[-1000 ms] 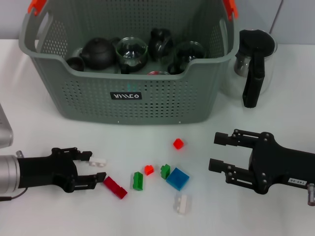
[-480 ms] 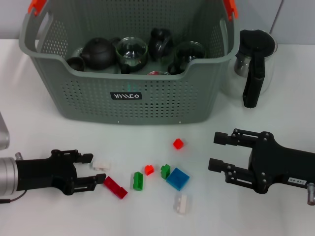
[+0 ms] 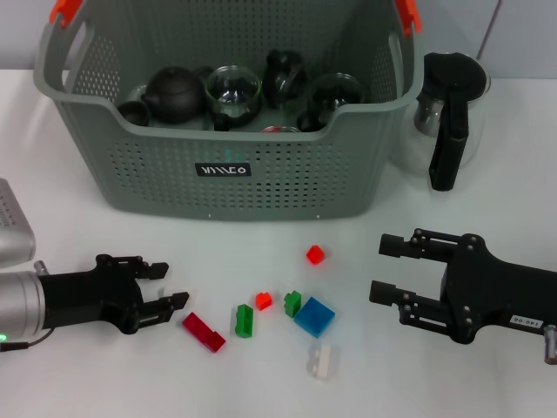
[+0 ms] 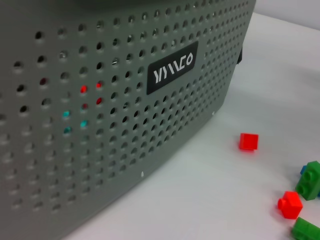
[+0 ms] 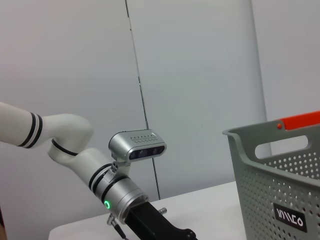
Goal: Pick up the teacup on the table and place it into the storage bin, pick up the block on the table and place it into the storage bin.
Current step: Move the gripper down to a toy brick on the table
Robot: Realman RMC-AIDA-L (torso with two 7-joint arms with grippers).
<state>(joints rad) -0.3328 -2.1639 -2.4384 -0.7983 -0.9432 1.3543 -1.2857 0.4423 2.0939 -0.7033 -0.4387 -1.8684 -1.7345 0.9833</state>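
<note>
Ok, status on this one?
Left gripper low at the long red block. Right gripper open, idle at right. Blocks loose on the table, bin behind them. Nothing in the way.

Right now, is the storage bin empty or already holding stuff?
Not empty. The head view shows a black teapot, a glass cup and other dark teaware inside the grey storage bin.

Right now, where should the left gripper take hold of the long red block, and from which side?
Grip the long red block across its narrow width, coming from above. It lies flat and diagonal beside the left gripper, so the fingers should turn to straddle its long sides.
</note>
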